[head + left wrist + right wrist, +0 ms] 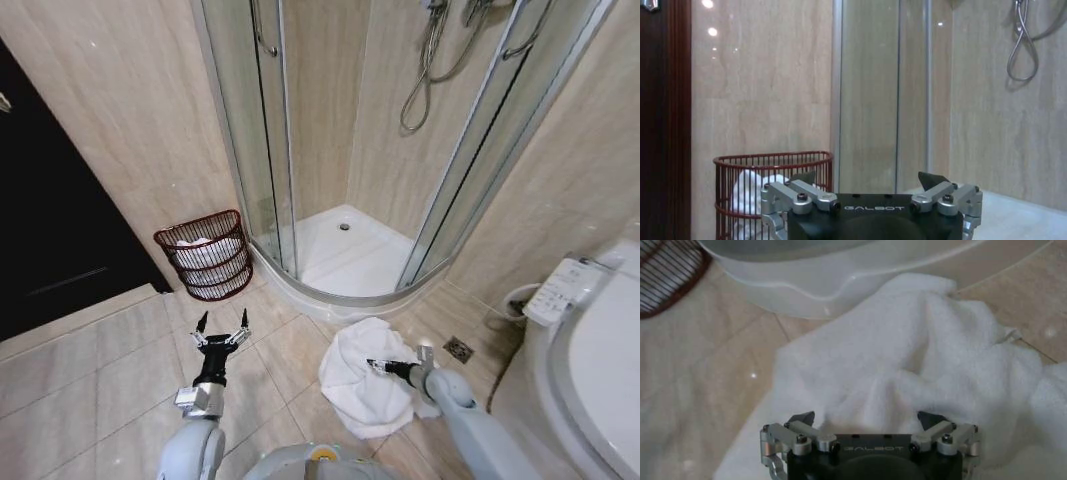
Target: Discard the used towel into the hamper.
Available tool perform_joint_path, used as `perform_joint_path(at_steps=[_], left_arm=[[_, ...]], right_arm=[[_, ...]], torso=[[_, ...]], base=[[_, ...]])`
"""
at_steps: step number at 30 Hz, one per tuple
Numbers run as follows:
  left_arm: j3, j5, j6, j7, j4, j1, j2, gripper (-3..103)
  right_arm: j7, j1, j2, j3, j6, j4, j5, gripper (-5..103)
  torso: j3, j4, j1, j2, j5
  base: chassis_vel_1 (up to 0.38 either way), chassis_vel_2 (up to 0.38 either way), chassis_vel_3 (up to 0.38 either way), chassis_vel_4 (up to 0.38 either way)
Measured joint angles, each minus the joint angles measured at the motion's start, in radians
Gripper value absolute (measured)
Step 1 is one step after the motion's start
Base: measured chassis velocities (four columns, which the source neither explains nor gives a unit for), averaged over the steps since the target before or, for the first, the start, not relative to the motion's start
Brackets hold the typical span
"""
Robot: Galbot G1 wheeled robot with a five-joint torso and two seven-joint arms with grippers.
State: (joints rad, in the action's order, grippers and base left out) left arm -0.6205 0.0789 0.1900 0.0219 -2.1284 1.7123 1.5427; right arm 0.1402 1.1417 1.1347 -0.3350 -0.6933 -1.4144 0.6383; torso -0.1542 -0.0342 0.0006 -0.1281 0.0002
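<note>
The used towel (362, 388) is a crumpled white heap on the tiled floor in front of the shower. My right gripper (374, 366) hovers low over its middle, open, with the towel (907, 365) spread beneath and ahead of the fingers and nothing between them. The hamper (205, 256), a dark red wire basket, stands against the wall left of the shower, with white cloth inside. My left gripper (222, 328) is raised over the floor short of the hamper (770, 192), open and holding nothing. The hamper's base also shows in the right wrist view.
The curved glass shower enclosure (270, 150) and its raised white tray (345, 250) stand straight ahead. A toilet (590, 350) fills the right side, with a floor drain (458, 349) beside it. A dark doorway (50, 220) is at the left. Bare tiles lie between towel and hamper.
</note>
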Motion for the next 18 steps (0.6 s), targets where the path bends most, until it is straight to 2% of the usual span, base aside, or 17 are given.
perform_joint_path(at_steps=[18], left_arm=[[0.009, -0.024, -0.017, 0.001, 0.016, -0.019, 0.010, 100]], right_arm=[[-0.006, -0.138, 0.039, 0.070, 0.022, 0.208, -0.060, 100]], torso=[[0.000, 0.0000, 0.000, 0.000, -0.0003]], base=[[0.000, 0.000, 0.000, 0.000]])
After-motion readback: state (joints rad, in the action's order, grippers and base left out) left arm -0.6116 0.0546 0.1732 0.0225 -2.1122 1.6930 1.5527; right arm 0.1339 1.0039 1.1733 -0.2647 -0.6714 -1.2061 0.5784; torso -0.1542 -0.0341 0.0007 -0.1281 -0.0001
